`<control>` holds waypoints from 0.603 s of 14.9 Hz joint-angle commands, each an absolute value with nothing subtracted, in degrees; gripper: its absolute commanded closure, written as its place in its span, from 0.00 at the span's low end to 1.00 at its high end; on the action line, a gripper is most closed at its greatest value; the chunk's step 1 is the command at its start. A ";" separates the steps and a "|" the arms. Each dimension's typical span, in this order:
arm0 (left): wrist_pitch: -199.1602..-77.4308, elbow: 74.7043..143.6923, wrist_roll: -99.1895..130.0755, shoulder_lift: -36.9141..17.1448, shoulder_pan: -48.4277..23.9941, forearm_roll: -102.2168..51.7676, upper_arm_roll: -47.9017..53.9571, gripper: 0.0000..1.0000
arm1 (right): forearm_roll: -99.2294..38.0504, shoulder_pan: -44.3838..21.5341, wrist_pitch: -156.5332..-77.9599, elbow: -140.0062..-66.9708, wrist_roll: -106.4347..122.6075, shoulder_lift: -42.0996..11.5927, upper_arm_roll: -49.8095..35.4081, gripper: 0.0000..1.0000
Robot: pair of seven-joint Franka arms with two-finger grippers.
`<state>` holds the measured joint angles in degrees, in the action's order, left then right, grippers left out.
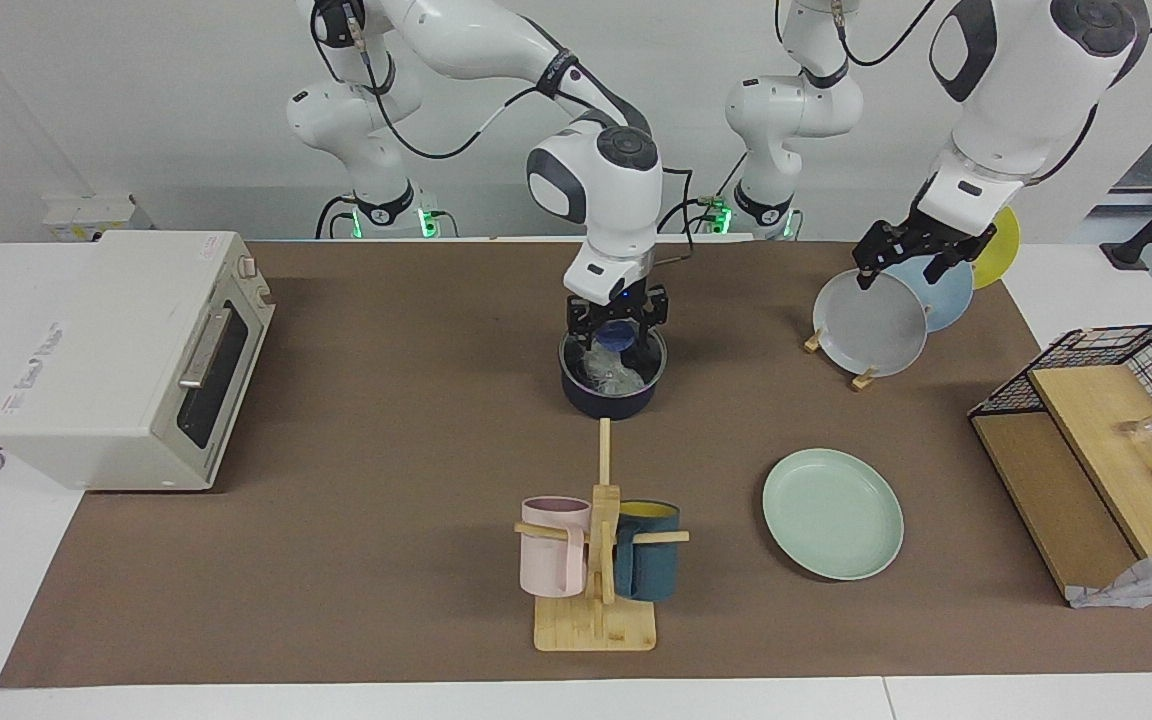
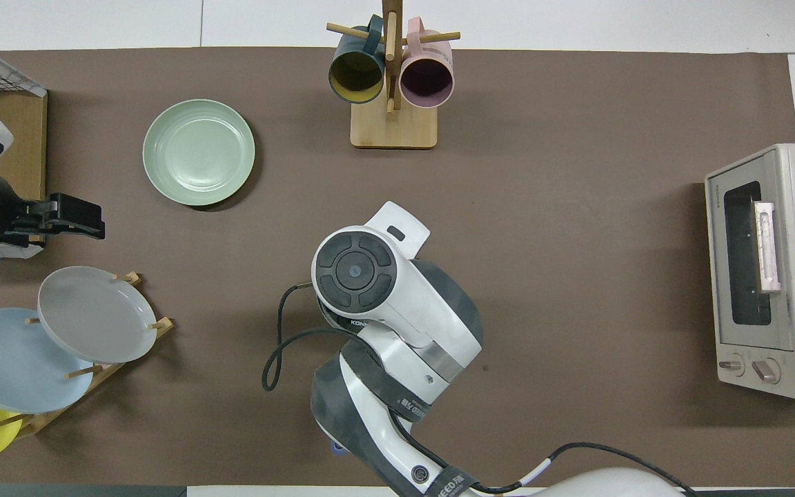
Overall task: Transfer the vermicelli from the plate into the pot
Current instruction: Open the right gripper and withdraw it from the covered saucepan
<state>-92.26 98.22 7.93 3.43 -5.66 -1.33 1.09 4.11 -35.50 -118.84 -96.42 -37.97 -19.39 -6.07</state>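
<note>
Facing view, scanning across: toaster oven [image 1: 126,355] parked at 9 o'clock, door toward the mat centre, not involved. Mid-table, right gripper [image 1: 616,328] sits directly over the pot [image 1: 612,382], fingers spread and gripping nothing; it hangs low over the rim, I'd guess so the noodles drop inside rather than spill. Vermicelli [image 1: 608,372] lies in the pot as a pale tangle just below the fingertips; can't tell if any strand is touching them. Mug rack [image 1: 598,560] at 6 o'clock, pink and teal mugs on its pegs. Mint plate [image 1: 833,514] at about 4 o'clock from the pot, bare, so by my read the transfer is essentially done. Left gripper [image 1: 918,260] waits up over the plate rack [image 1: 886,310] at 2 o'clock, fingers released, nothing held, probably kept there to stay out of the right arm's way. Overhead view: right arm hides the pot entirely.
</note>
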 commanded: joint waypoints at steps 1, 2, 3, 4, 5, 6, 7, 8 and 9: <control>-91.49 98.35 7.38 3.87 -5.36 0.00 1.23 0.00 | 5.19 -31.83 -114.10 -95.36 -38.50 -16.45 -6.50 0.00; -91.41 98.35 7.38 3.87 -5.36 0.00 1.23 0.00 | 4.92 -30.42 -111.56 -94.40 -37.36 -15.22 -6.42 0.00; -91.49 98.35 7.56 3.87 -5.45 0.00 1.23 0.00 | 4.66 -28.50 -107.70 -93.00 -35.35 -14.16 -6.50 0.00; -91.49 98.35 7.56 3.87 -5.45 0.00 1.23 0.00 | 4.40 -27.00 -104.45 -91.42 -33.42 -13.11 -6.42 0.00; -91.58 98.35 7.56 3.78 -5.45 0.00 1.23 0.00 | 4.31 -25.42 -101.19 -90.28 -31.48 -12.14 -6.33 0.00; -91.67 98.35 7.56 3.78 -5.54 0.00 1.23 0.00 | 4.22 -23.05 -97.94 -89.05 -29.38 -11.08 -6.42 0.00; -91.76 98.35 7.47 3.78 -5.54 0.00 1.23 0.00 | 4.13 -21.11 -95.13 -88.34 -27.79 -9.77 -6.50 0.00; -91.84 98.35 7.47 3.78 -5.54 0.00 1.23 0.00 | 4.13 -19.35 -92.40 -87.72 -25.34 -8.02 -6.33 0.00; -91.85 98.35 7.47 3.78 -5.54 -0.09 1.23 0.00 | 3.61 -16.64 -90.37 -87.71 -21.31 -6.08 -6.33 0.00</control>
<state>-92.26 98.22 7.93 3.43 -5.66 -1.33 1.09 4.10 -20.78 -94.07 -88.12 -26.67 -9.05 -5.64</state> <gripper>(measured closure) 0.000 0.000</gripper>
